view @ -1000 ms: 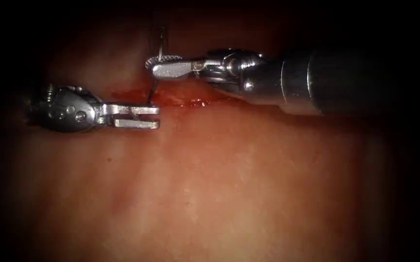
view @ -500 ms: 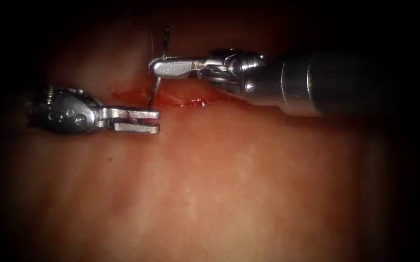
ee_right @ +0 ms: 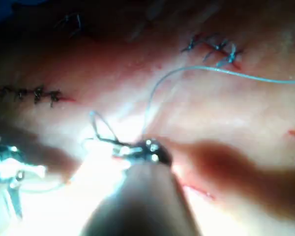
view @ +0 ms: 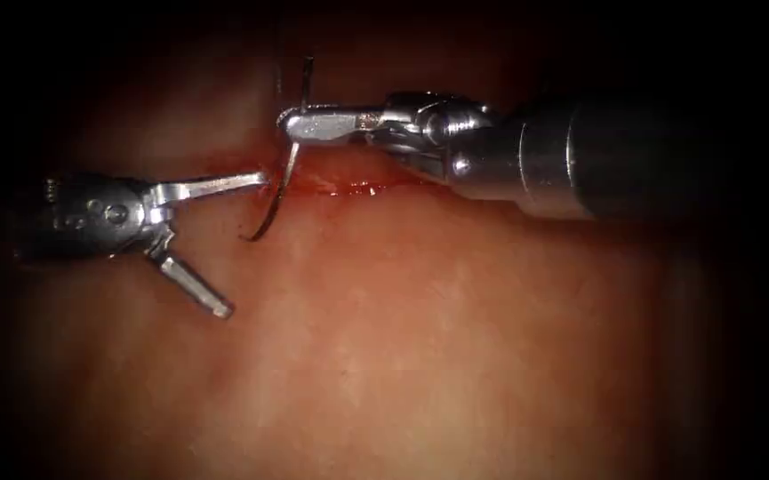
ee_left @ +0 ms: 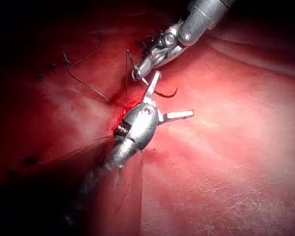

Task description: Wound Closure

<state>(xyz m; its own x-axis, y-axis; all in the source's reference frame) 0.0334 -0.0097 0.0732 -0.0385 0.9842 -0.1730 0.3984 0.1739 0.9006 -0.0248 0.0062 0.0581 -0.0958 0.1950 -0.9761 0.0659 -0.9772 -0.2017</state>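
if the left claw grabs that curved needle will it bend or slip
The thin curved steel needle probably won't bend: it keeps its arc while the right claw, shut, holds it partway along. It may well swivel in a grip, being slim, smooth and round. Red fluid on the pale pork tissue could make it slippery. The left claw is open, holding nothing.

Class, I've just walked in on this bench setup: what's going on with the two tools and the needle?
The right tool is shut on the needle near its upper end, above the cut in the tissue. The needle curves down across the cut, its lower tip free over the tissue rather than buried. The left tool holds nothing, its jaws spread wide, the upper one reaching toward the needle. Red fluid lies along the cut.
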